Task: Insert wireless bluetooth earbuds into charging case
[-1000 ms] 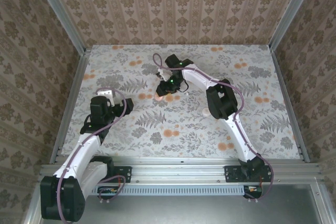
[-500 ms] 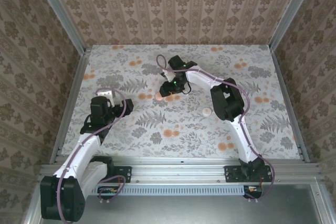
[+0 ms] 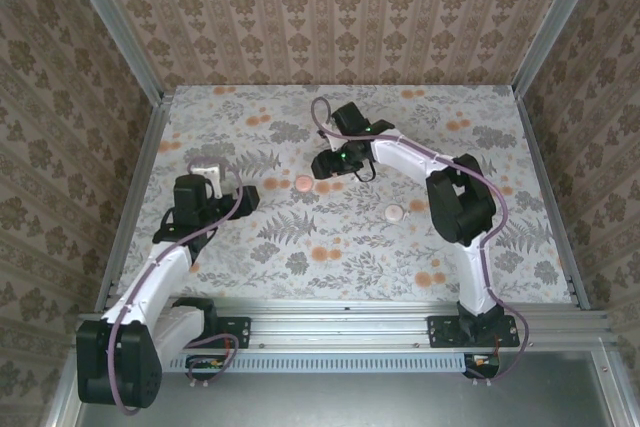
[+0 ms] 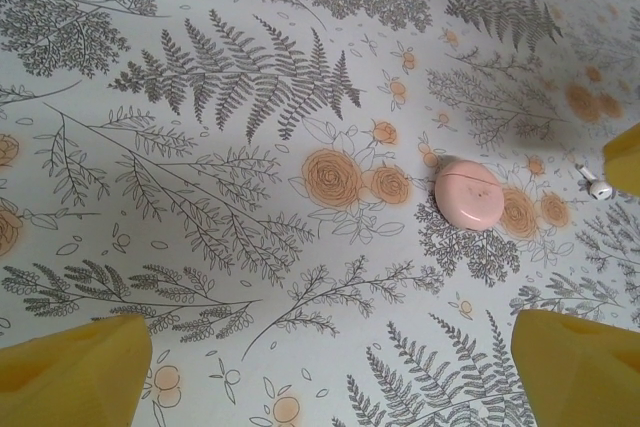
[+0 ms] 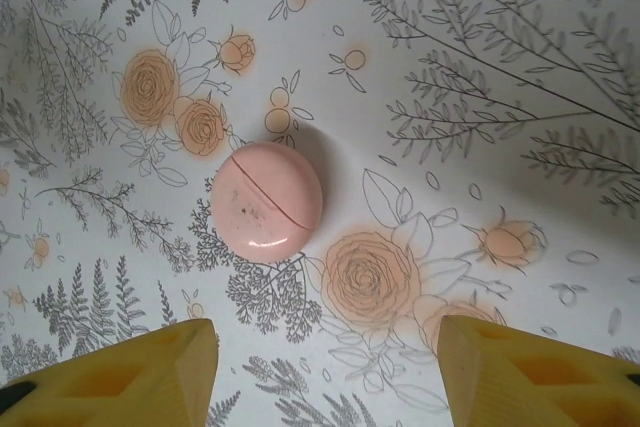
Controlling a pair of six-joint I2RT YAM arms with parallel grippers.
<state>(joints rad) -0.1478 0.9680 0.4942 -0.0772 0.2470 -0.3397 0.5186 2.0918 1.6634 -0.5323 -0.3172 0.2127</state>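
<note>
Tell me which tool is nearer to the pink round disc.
Right. The right tool is just beyond the pink round disc, slightly to its right; the left tool is far off to its left.

Lab test booth — aluminium frame (image 3: 340, 318), wallpapered walls (image 3: 340, 17)

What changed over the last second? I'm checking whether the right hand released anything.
The right hand opened and drew back rightward off the pink round case, leaving it lying free on the table; its elbow swung right, uncovering the cream round disc. The left hand edged slightly forward. Case and disc kept their places; the left hand stayed open.
</note>
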